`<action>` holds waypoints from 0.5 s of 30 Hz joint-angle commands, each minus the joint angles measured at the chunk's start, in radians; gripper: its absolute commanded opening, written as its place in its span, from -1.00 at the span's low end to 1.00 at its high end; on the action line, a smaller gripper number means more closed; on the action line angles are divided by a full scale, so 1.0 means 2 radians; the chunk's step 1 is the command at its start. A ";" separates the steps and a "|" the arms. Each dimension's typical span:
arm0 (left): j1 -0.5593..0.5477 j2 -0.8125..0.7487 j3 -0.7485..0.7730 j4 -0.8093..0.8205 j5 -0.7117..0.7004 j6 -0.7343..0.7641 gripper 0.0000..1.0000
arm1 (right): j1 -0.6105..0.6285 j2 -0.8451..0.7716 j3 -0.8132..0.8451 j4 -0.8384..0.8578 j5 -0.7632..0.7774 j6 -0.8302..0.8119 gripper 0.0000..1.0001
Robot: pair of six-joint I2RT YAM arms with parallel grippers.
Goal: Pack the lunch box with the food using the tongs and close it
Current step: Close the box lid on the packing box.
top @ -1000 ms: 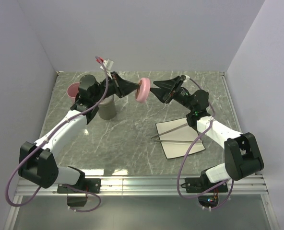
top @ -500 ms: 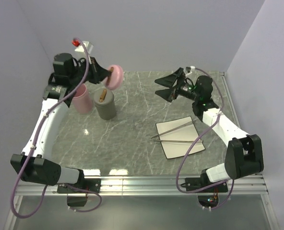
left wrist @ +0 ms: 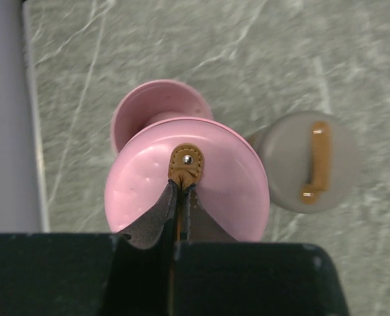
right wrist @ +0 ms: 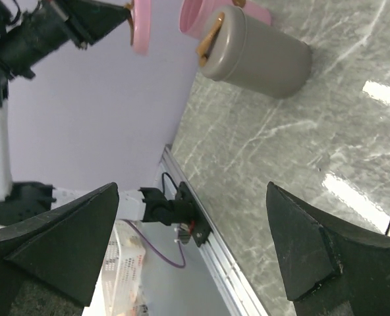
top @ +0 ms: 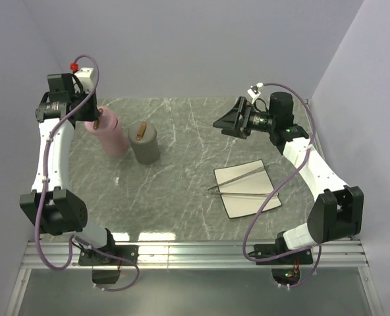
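The lunch box shows as a pink cylinder (top: 112, 138) and a grey cylinder (top: 144, 146) at the back left. My left gripper (left wrist: 182, 187) is shut on the tan strap (left wrist: 186, 163) of the pink lid (left wrist: 221, 191) and holds it just over the open pink cylinder (left wrist: 145, 105). The grey cylinder (left wrist: 307, 161) has its lid on, with a tan handle. The silver tongs (top: 238, 178) lie in a narrow V on a white plate (top: 254, 207). My right gripper (top: 229, 120) hangs open and empty above the table, far from the tongs. The food is out of view.
The left wall stands close beside the left arm (top: 50, 151). In the right wrist view the grey cylinder (right wrist: 257, 52) and the pink lid (right wrist: 141, 26) show past the open fingers (right wrist: 63, 237). A metal rail (top: 195, 250) runs along the near edge.
The left arm has swung left from mid-table, carrying the pink lid to above the pink cylinder. The right gripper has opened wide and stayed roughly in place.
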 commanded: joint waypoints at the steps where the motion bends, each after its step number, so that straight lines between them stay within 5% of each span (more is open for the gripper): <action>1: 0.001 0.026 0.042 -0.019 -0.036 0.049 -0.99 | -0.003 -0.002 0.024 -0.022 -0.008 -0.041 0.99; 15: 0.004 0.124 0.093 0.011 -0.053 0.055 -0.99 | -0.003 -0.022 0.009 -0.030 0.002 -0.066 0.99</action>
